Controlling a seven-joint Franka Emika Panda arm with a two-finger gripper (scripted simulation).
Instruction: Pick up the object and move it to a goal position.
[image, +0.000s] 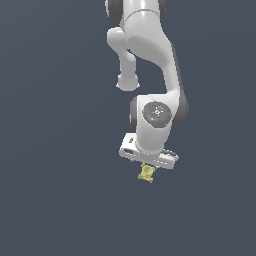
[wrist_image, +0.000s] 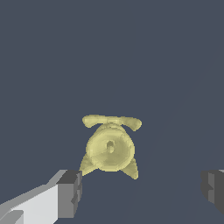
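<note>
The object (wrist_image: 109, 146) is a small pale-yellow knobbly piece with a rounded centre and pointed flaring corners. In the wrist view it lies on the dark surface ahead of my gripper (wrist_image: 142, 190), nearer one dark fingertip (wrist_image: 70, 192) than the other (wrist_image: 214, 188). The jaws stand wide apart and neither pad presses on it. In the exterior view the object (image: 146, 173) shows just beneath the white hand, whose gripper (image: 148, 166) hangs right over it. The fingers themselves are hard to make out there.
A plain dark blue-grey surface (image: 60, 200) fills both views. The white arm (image: 150, 60) comes down from the top of the exterior view. No marker for a goal position shows.
</note>
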